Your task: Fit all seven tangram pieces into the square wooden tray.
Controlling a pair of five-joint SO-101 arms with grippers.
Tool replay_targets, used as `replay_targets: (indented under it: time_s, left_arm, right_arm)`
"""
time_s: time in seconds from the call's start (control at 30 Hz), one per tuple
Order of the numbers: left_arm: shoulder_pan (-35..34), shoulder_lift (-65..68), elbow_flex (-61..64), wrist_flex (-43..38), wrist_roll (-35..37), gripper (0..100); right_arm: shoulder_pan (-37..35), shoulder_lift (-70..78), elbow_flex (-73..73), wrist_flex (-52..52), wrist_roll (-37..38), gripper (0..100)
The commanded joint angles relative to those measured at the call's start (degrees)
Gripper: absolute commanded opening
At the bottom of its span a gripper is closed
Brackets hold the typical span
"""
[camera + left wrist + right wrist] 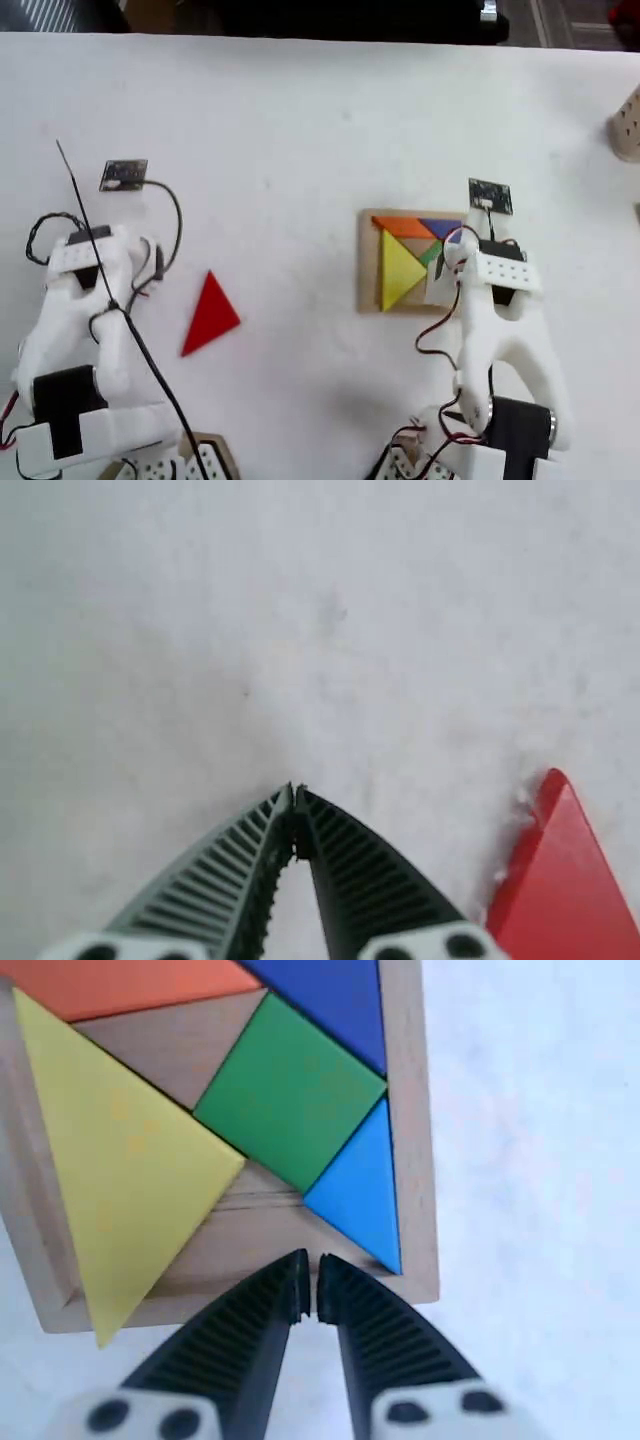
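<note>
Both jaw pairs closed, empty.
My right gripper (310, 1285) sits over the tray (410, 1110) rim; red triangle (565, 880) lies outside, beside my left gripper (295, 815).

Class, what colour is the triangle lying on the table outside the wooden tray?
The triangle is red, seen best in the high view.
</note>
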Motion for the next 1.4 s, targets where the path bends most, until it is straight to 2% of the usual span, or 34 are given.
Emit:
replay_targets:
  time_s: [0.0, 0.13, 0.27, 0.37, 0.5, 0.67, 1.0, 1.37]
  left_arm:
    - [-0.92, -0.84, -0.88, -0.44, -1.93, 2]
    - [-0.92, -0.92, -0.88, 0.35, -2.99, 2]
    - [-0.48, -3.82, -0.35, 6.33, -12.48, 2]
    - [-0.48, -8.57, 3.6, 5.54, -17.41, 2]
    - [-0.48, -15.69, 10.37, -0.62, -14.77, 2]
    - [0.4, -20.62, 15.47, -6.15, -14.77, 2]
    - [0.66, -20.62, 15.56, -6.42, -14.77, 2]
    - [0.4, -20.53, 15.38, -6.51, -14.68, 2]
  right_arm:
    - [-0.66, -2.51, -0.35, 2.24, 3.6, 1.8]
    - [-2.68, -2.51, -0.35, 3.47, 4.48, 1.8]
    - [-4.26, -2.51, -0.35, 3.21, 4.31, 1.8]
    - [-5.41, -2.24, -0.26, 3.3, 4.13, 1.8]
    - [-7.25, -2.42, 1.32, 3.3, 4.22, 1.8]
    - [-8.92, -2.42, 1.49, 2.86, 4.22, 1.8]
    - [-8.75, -2.59, 1.41, 1.8, 4.48, 1.8]
    - [-8.75, -12.26, 4.57, 4.18, 4.48, 1.7]
